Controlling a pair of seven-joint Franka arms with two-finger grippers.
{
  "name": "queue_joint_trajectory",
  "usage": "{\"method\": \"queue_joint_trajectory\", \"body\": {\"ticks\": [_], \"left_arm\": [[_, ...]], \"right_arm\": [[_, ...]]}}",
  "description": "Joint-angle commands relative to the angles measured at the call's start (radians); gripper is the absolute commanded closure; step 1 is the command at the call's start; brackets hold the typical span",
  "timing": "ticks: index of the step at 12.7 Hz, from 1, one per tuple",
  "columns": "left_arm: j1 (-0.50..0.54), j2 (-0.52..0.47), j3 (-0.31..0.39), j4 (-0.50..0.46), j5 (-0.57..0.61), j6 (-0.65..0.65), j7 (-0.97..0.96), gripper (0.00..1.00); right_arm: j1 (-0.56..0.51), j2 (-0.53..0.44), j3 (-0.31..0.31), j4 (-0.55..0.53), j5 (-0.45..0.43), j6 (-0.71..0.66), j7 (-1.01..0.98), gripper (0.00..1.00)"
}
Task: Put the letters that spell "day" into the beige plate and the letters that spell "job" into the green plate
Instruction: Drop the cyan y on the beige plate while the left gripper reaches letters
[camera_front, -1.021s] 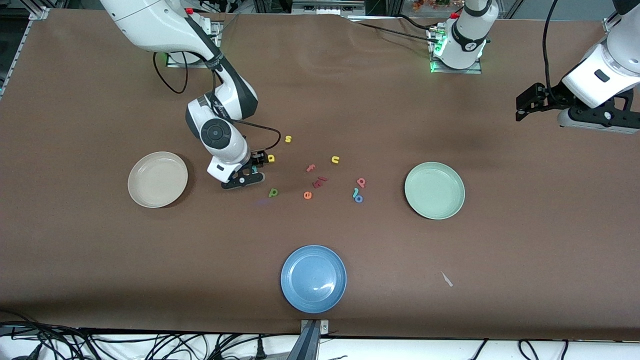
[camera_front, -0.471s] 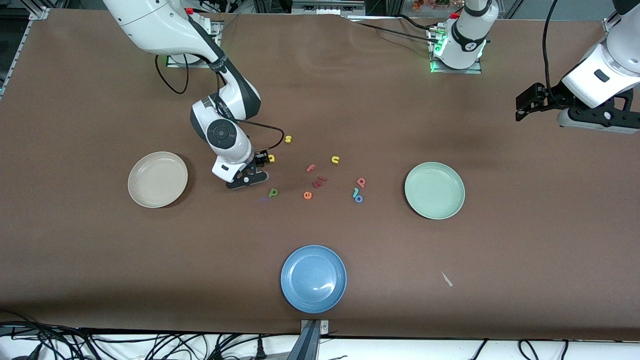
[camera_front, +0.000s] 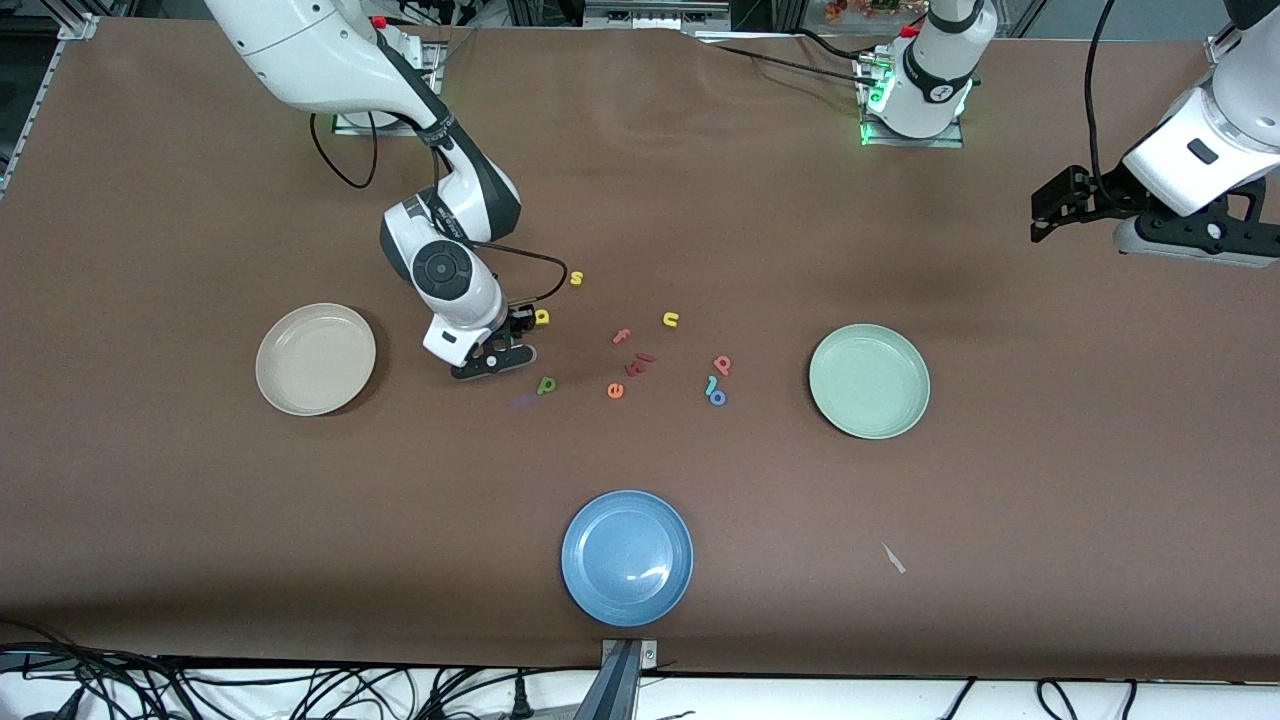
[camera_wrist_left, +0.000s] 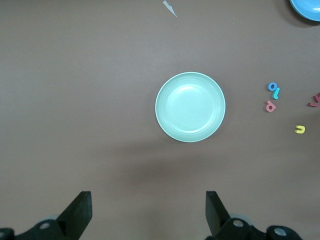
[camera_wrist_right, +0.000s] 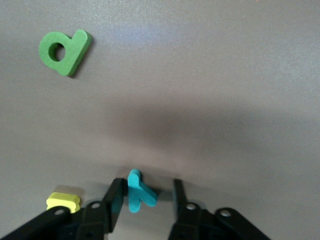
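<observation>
My right gripper (camera_wrist_right: 148, 184) is down on the table between the yellow a (camera_front: 542, 317) and the dark green d (camera_front: 546, 384). The teal y (camera_wrist_right: 137, 192) lies between its jaws. One finger touches the y and a gap shows at the other, so the gripper is open. In the front view the gripper (camera_front: 510, 346) hides the y. The beige plate (camera_front: 315, 358) lies beside it, toward the right arm's end. The light-blue j (camera_front: 711, 385), blue o (camera_front: 717, 398) and pink-red b (camera_front: 723, 365) lie near the green plate (camera_front: 869, 380). My left gripper (camera_front: 1045, 212) waits, open (camera_wrist_left: 148, 210), in the air.
A blue plate (camera_front: 627, 557) sits nearest the front camera. Among the letters lie a yellow s (camera_front: 576, 278), yellow u (camera_front: 670, 319), pink f (camera_front: 622, 336), orange e (camera_front: 615, 390) and dark red pieces (camera_front: 640, 362). A white scrap (camera_front: 893, 558) lies near the front edge.
My right gripper shifted slightly toward the left arm's end and its jaws narrowed around the teal y. The left arm has not moved.
</observation>
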Motion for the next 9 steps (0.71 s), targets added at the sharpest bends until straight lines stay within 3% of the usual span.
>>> {"method": "queue_joint_trajectory", "body": {"ticks": [1,3,6,9], "left_arm": [[-0.011,0.077,-0.002,0.026,-0.012,-0.022,0.000,0.00],[-0.040,0.117,-0.004,0.026,-0.015,-0.023,0.003,0.00],[-0.137,0.217,-0.018,0.026,-0.017,-0.017,-0.007,0.00],[-0.230,0.393,-0.018,0.023,-0.026,0.134,-0.007,0.00]], "right_arm": [[-0.001,0.011,0.001,0.003,-0.018,0.013,0.013,0.80],[-0.001,0.011,0.001,0.005,-0.018,0.013,0.014,0.92],[-0.007,-0.008,-0.006,0.020,-0.007,-0.004,0.008,1.00],[-0.010,-0.096,-0.093,0.041,-0.004,-0.108,-0.015,1.00]]}}
